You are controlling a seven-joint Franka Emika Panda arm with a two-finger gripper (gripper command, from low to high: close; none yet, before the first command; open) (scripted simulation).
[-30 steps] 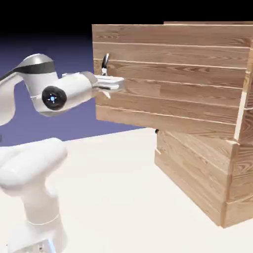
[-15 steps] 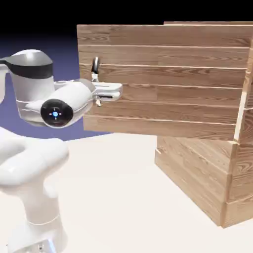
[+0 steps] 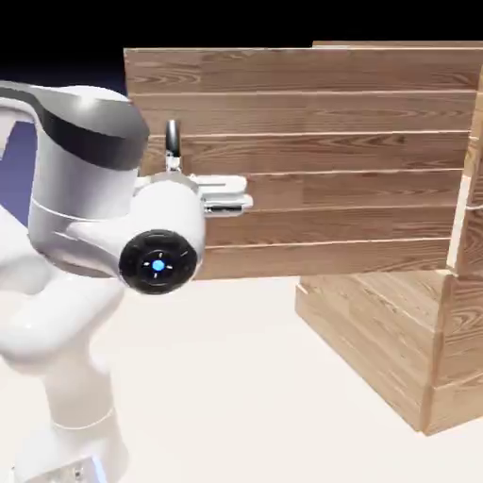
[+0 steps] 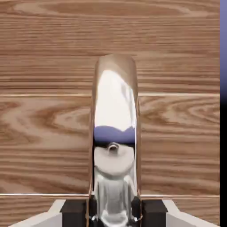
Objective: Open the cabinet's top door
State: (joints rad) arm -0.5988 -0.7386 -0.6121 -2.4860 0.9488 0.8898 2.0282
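Note:
The cabinet [image 3: 453, 311] of light wood planks stands at the exterior view's right. Its top door [image 3: 330, 141] is swung well out from the body, with its free edge toward the exterior view's left. The small silver curved handle [image 3: 172, 140] sits near that edge. My gripper [image 3: 193, 184] is shut on the handle's lower part, and the arm's wrist hides part of the grip. In the hand view the shiny handle [image 4: 114, 128] rises between my fingertips [image 4: 73, 209], with the door's planks [image 4: 44, 124] filling the picture behind it.
The shorter lower plank panel [image 3: 368, 330] stays flush on the cabinet below the open door. The white arm's elbow and base [image 3: 66, 330] fill the exterior view's left. The pale table [image 3: 245, 396] runs in front of the cabinet.
The top door has swung further open, its free edge and handle moving toward the exterior view's left. The arm has drawn back with it, the wrist now larger in view. The grip stays shut.

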